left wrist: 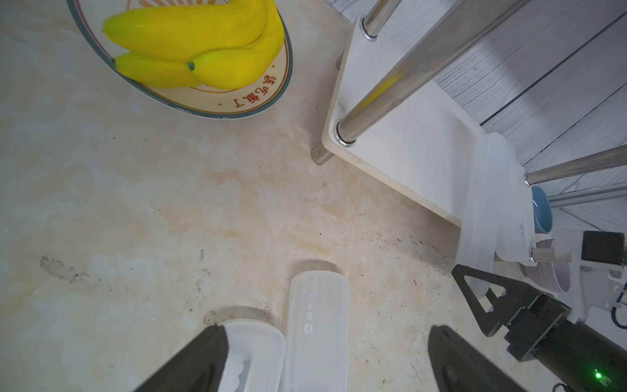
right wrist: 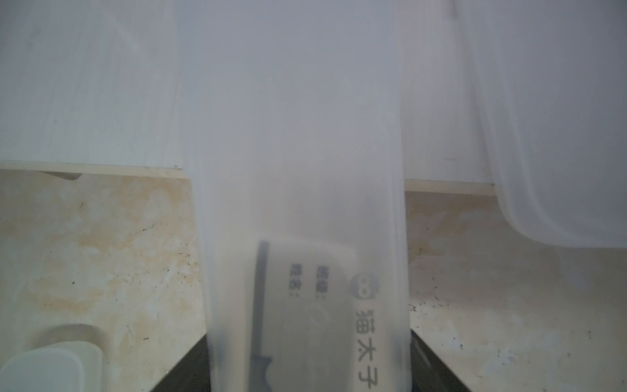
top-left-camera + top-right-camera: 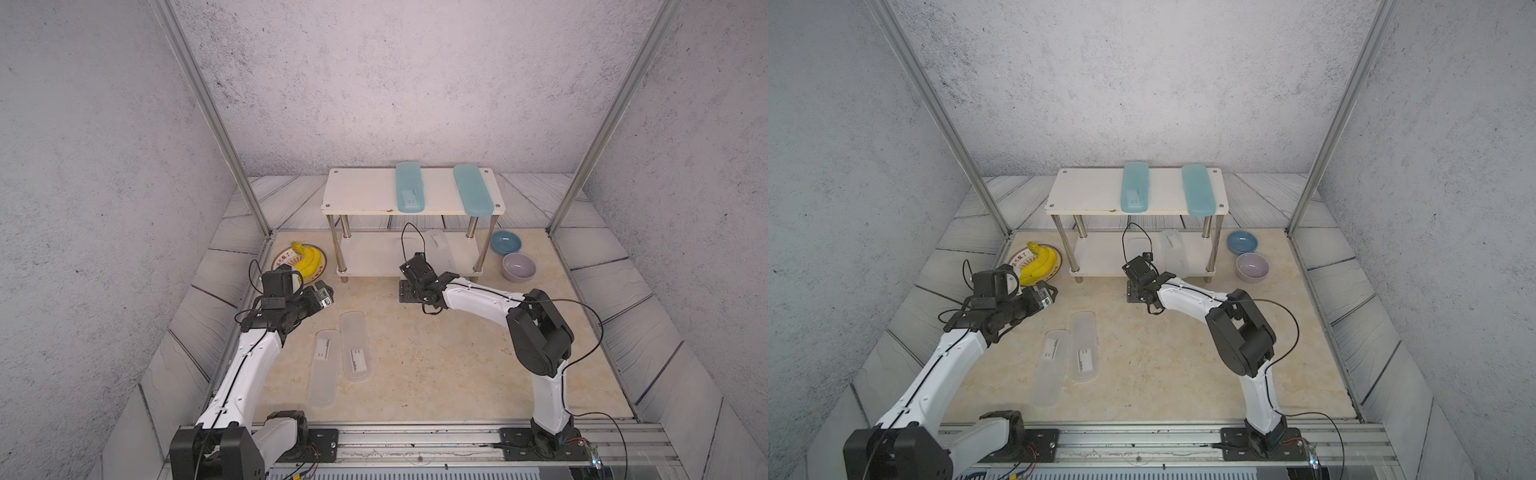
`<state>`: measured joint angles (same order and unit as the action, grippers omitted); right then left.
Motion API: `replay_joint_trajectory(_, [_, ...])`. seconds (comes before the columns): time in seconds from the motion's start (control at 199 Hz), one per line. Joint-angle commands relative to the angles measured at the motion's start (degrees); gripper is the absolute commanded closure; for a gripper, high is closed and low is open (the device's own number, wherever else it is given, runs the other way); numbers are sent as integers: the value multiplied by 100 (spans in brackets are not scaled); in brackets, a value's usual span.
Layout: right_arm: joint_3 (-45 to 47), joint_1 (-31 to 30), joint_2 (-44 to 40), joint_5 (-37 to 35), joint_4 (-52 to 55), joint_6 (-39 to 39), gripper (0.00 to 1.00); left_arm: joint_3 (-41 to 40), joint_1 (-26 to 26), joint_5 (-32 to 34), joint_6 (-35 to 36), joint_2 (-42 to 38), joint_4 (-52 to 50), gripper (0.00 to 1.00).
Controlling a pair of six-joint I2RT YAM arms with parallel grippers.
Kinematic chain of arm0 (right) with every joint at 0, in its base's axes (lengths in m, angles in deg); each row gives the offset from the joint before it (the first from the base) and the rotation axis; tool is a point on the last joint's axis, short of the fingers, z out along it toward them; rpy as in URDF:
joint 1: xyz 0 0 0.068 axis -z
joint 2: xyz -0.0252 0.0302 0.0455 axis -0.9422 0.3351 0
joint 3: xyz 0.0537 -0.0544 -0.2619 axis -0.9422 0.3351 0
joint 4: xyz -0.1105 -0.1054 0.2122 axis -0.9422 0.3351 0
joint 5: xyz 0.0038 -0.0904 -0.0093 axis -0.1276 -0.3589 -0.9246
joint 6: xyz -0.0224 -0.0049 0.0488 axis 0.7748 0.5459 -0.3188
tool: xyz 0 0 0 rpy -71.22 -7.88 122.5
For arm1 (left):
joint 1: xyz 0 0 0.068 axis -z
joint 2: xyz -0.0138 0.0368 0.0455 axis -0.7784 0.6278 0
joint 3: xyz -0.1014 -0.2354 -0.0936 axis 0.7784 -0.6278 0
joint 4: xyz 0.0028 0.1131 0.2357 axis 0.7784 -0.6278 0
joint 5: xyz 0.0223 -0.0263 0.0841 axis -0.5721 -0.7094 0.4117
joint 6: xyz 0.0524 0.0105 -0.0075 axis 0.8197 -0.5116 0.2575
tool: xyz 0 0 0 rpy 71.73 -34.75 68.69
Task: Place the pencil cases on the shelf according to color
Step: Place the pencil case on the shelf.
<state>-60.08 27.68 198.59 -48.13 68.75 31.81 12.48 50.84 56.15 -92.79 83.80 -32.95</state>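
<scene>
Lettering "猫太子" and "姓名:" mark the clear case (image 2: 298,169) clamped between the right gripper (image 2: 308,334) fingers; left gripper (image 1: 327,327) stands spread apart, empty.

Jaws apart — frosted case (image 1: 319,332), bananas (image 1: 203,44)

The table (image 3: 436,365) carried the shelf (image 3: 361,195), 2 clear cases (image 3: 355,347), a plate (image 3: 277,259) and 2 bowls (image 3: 518,275); 2 blue cases (image 3: 409,187) lay atop the shelf.

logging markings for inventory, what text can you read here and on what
"猫太子": frosted case, right wrist view.
"姓名:": card inside it; neighbouring line blurred.
"该吃饭了": rim of the banana plate.
Labels on the table cases and a blue case: too small.
</scene>
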Motion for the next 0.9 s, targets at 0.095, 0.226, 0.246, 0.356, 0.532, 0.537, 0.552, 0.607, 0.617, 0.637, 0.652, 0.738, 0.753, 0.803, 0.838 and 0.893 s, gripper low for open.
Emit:
replay_joint_trajectory(0.095, [-573, 130, 400, -97, 177, -166, 42, -85, -35, -205, -86, 110, 177, 1])
replay_joint_trajectory(0.226, [-789, 161, 496, 36, 397, -204, 15, -53, -37, -239, -84, 103, 178, 1])
replay_joint_trajectory(0.246, [-800, 161, 478, 60, 405, -204, 13, -46, -39, -234, -84, 103, 170, 1])
replay_joint_trajectory(0.356, [-803, 161, 314, 177, 441, -159, 7, -62, -29, -243, -81, 83, 183, 1])
replay_joint_trajectory(0.532, [-816, 161, -98, 195, 734, -173, 2, -57, -36, -253, -84, 81, 176, 1])
replay_joint_trajectory(0.537, [-814, 161, -110, 195, 746, -170, 2, -55, -35, -257, -79, 79, 179, 1])
replay_joint_trajectory(0.552, [-804, 161, -139, 203, 786, -170, 2, -61, -42, -260, -83, 79, 184, 1])
replay_joint_trajectory(0.607, [-781, 159, -257, 243, 962, -219, 2, -61, -39, -261, -80, 69, 183, 1])
replay_joint_trajectory(0.617, [-767, 161, -285, 251, 1003, -220, 2, -62, -31, -261, -83, 68, 178, 1])
replay_joint_trajectory(0.637, [-736, 161, -323, 274, 1048, -227, 2, -62, -35, -261, -84, 70, 186, 1])
replay_joint_trajectory(0.652, [-708, 161, -357, 294, 1084, -226, 2, -60, -33, -263, -84, 70, 186, 1])
replay_joint_trajectory(0.738, [-419, 155, -601, 316, 1208, -270, 3, -61, -35, -269, -80, 65, 179, 1])
replay_joint_trajectory(0.753, [-352, 160, -649, 325, 1214, -280, 4, -62, -39, -268, -80, 52, 175, 1])
replay_joint_trajectory(0.803, [-115, 159, -810, 366, 1173, -295, 5, -62, -42, -268, -83, 41, 169, 1])
replay_joint_trajectory(0.838, [36, 152, -926, 428, 1129, -312, 6, -71, -35, -267, -79, 29, 175, 1])
replay_joint_trajectory(0.893, [294, 154, -1083, 501, 1085, -343, 7, -73, -34, -264, -84, 7, 165, 1])
